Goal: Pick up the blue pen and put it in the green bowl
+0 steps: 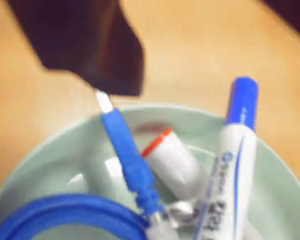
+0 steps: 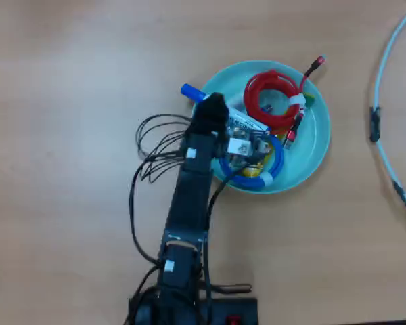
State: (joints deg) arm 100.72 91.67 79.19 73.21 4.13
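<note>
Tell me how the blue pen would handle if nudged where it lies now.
The blue pen has a round, smooth barrel, so it would probably roll or slip. Its cap overhangs the green bowl's rim, so it may pivot. It looks rigid, likely light.

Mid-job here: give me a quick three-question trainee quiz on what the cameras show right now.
1. True or false: the blue pen lies with its barrel in the green bowl and its blue cap over the rim.
2. Which coiled cable shares the bowl with the blue cable? A) red B) black C) yellow
3. Fill in: in the overhead view the arm reaches the bowl from the picture's ____ edge.

Key: 1 true; 2 A, the red cable; 3 bottom.
</note>
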